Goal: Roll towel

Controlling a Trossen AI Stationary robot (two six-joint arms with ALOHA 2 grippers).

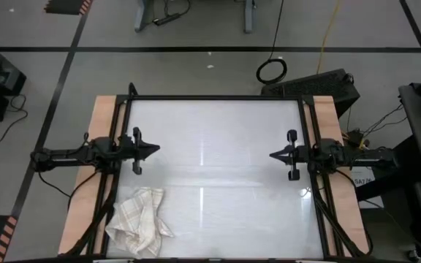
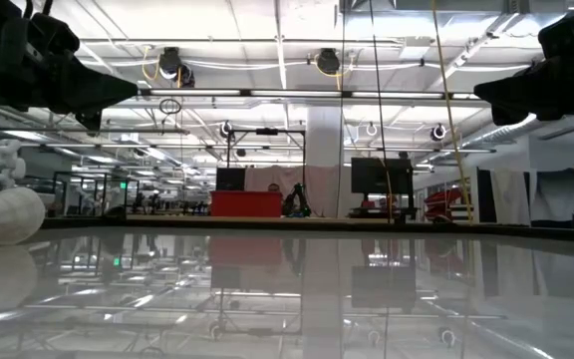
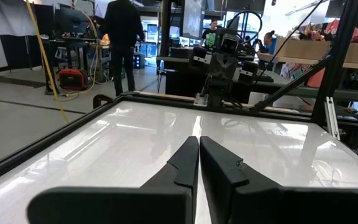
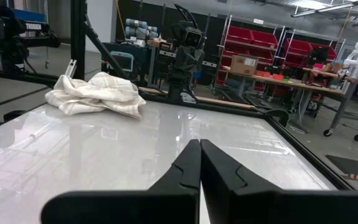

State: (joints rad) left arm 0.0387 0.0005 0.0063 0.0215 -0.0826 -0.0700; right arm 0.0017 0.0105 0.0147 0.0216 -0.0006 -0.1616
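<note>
Crumpled towel, near left gripper

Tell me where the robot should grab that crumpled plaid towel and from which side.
Probably the towel's raised upper edge, nearest the left gripper, coming straight down from above. It lies bunched in a loose heap near the table's front left corner, so its folds stand up enough to pinch. Both grippers are shut and would need to open first.
</note>
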